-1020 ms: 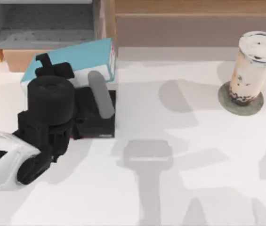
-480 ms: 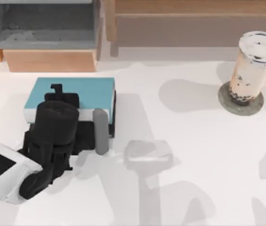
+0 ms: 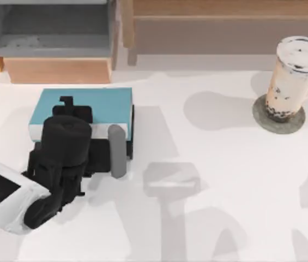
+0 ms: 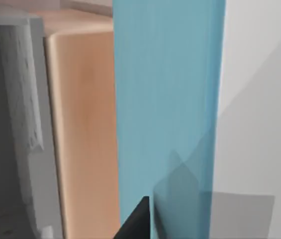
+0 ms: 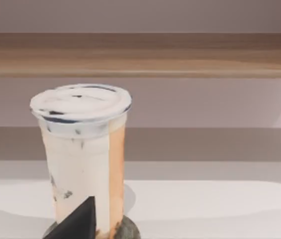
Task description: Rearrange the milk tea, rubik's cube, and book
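Note:
The book lies at the left of the table with its light blue face up and a black part showing beside my left gripper. That gripper sits over the book and appears shut on it. The left wrist view has the book's blue face close up, with one dark fingertip against it. The milk tea stands upright at the far right on a grey disc. In the right wrist view the milk tea is just ahead, behind a dark fingertip. The rubik's cube is out of view.
A grey open box with a wooden front sits at the back left, just beyond the book. A long wooden ledge runs along the back. White tabletop spreads between the book and the cup.
The book came down from a tilt near the grey box to lying flat, nearer the front. My left arm pulled back with it, then almost stopped. The milk tea stayed put.

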Robot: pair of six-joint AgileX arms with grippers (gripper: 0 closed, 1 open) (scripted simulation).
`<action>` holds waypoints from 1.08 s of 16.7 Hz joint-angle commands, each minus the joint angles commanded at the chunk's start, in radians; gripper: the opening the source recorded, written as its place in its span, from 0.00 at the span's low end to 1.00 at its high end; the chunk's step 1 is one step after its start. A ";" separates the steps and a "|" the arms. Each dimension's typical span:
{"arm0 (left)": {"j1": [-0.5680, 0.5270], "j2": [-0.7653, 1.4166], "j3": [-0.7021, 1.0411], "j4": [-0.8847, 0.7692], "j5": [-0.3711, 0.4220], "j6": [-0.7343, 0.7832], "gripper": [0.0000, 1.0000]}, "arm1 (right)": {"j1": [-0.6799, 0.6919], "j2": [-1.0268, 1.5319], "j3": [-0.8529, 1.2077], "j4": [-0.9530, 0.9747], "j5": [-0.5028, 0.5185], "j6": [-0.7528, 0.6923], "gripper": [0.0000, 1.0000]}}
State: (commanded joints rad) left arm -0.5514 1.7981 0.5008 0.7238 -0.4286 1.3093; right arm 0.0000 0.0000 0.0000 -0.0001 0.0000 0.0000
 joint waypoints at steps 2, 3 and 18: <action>0.000 0.000 0.000 0.000 0.000 0.000 0.08 | 0.000 0.000 0.000 0.000 0.000 0.000 1.00; 0.000 0.000 0.000 0.000 0.000 0.000 0.15 | 0.000 0.000 0.000 0.000 0.000 0.000 1.00; 0.000 0.000 0.000 0.000 0.000 0.000 1.00 | 0.000 0.000 0.000 0.000 0.000 0.000 1.00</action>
State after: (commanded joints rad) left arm -0.5514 1.7981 0.5008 0.7238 -0.4286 1.3093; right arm 0.0000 0.0000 0.0000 -0.0001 0.0000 0.0000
